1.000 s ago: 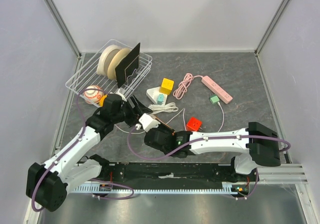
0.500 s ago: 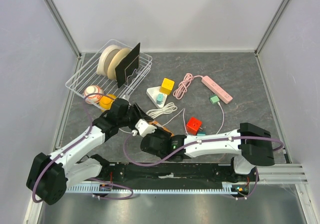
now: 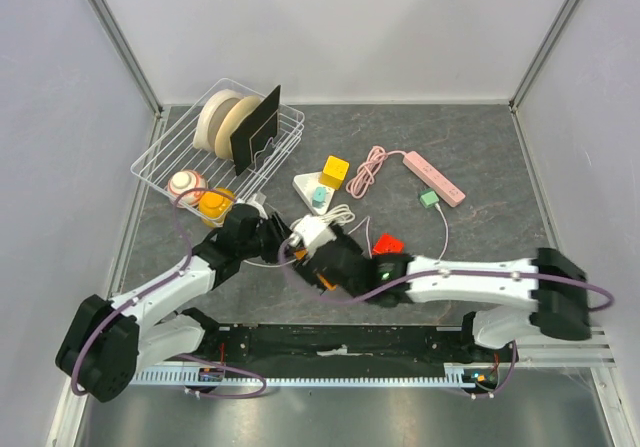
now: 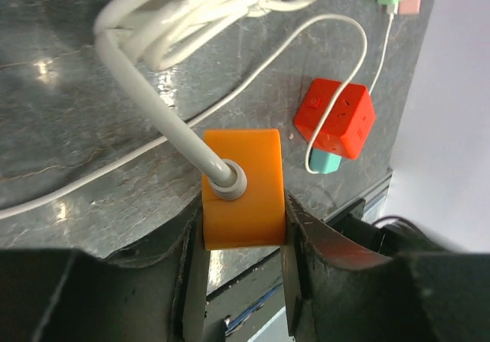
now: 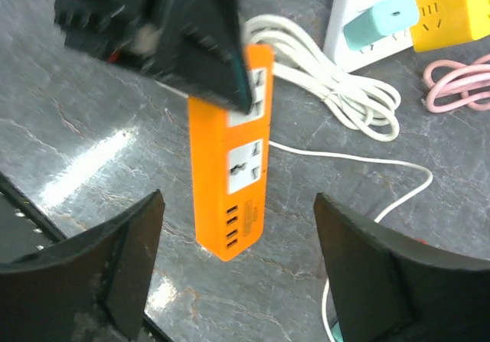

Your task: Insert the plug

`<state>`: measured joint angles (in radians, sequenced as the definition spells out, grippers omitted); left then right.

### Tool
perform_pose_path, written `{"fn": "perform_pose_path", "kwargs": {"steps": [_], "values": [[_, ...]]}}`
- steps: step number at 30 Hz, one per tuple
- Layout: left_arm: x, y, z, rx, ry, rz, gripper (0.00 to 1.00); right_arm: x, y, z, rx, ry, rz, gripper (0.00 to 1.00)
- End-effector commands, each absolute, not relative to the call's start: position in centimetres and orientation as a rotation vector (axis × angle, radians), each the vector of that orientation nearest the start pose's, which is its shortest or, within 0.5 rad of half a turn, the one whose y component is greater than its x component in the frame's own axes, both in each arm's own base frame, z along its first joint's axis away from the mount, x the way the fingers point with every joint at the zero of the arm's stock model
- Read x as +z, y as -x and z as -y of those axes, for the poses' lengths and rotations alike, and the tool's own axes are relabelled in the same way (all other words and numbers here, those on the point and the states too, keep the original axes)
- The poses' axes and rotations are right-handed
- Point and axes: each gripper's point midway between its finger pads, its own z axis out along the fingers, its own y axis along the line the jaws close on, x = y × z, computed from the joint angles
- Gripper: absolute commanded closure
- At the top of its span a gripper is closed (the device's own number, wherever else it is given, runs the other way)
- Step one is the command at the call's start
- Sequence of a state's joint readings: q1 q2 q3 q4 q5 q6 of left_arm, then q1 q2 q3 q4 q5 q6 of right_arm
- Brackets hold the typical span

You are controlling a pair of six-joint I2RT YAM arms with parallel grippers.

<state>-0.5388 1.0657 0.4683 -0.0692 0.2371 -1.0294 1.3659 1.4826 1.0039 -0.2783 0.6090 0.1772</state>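
An orange power strip [image 4: 241, 197] with sockets and USB ports [image 5: 230, 166] is tilted up off the table. My left gripper [image 4: 243, 221] is shut on its cord end, one jaw pressed to each side. A thick white cord runs from that end to a white coil [image 5: 337, 82]. My right gripper [image 5: 237, 200] stands wide open, its fingers [image 5: 122, 258] well clear on either side of the strip's free end. In the top view both grippers meet near the table's middle, left [image 3: 290, 242] and right [image 3: 325, 259]. A teal plug [image 4: 328, 162] on a thin white wire lies beside a red cube socket [image 4: 335, 118].
A white triangular socket [image 3: 308, 186] with a teal plug [image 5: 380, 17] and a yellow cube [image 3: 333, 171] sit behind the coil. A pink power strip [image 3: 434, 178] and a green plug [image 3: 429, 198] lie at the back right. A wire basket [image 3: 165, 162] and a ball [image 3: 187, 185] are at the left.
My right gripper has opened and let go of the orange strip, while my left gripper has closed on its cord end. My left gripper shifted slightly down.
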Motion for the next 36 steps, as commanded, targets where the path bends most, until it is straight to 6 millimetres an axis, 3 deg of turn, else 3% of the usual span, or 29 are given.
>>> {"fn": "perform_pose_path", "kwargs": {"steps": [1,2,3,7,10,14,17,24,28,36], "values": [[12.1,-22.9,24.4,-1.226,0.170,-2.233,0.98,17.3,-16.7,-33.1,0.578,0.857,-2.012,0.09],[13.1,-23.3,24.9,-1.266,0.138,-2.179,0.98,17.6,-17.0,-32.5,0.621,0.839,-2.021,0.06],[13.2,-23.2,25.2,-1.294,0.118,-2.174,0.98,17.7,-18.6,-31.1,0.630,0.779,-2.040,0.05],[12.7,-23.5,26.4,-1.330,0.038,-2.186,0.98,16.7,-19.4,-28.4,0.690,0.726,-2.089,0.03],[12.2,-23.4,27.1,-1.367,-0.007,-2.207,0.98,14.8,-19.7,-27.4,0.721,0.709,-2.152,0.04],[9.8,-23.2,26.9,-1.327,-0.006,-2.279,0.98,13.5,-20.4,-26.4,0.700,0.643,-2.205,0.05],[8.0,-22.6,26.4,-1.286,-0.020,-2.338,0.98,13.1,-21.1,-25.5,0.676,0.586,-2.223,0.05],[6.3,-20.3,27.4,-1.381,-0.145,-2.434,0.98,12.4,-21.3,-25.2,0.662,0.566,-2.248,0.07],[5.0,-19.2,27.9,-1.398,-0.201,-2.511,0.98,12.7,-22.4,-23.9,0.564,0.486,-2.241,0.06],[2.1,-20.0,28.8,-1.151,-0.289,-2.662,0.79,11.9,-23.2,-20.5,0.353,0.391,-2.290,0.06]]}}
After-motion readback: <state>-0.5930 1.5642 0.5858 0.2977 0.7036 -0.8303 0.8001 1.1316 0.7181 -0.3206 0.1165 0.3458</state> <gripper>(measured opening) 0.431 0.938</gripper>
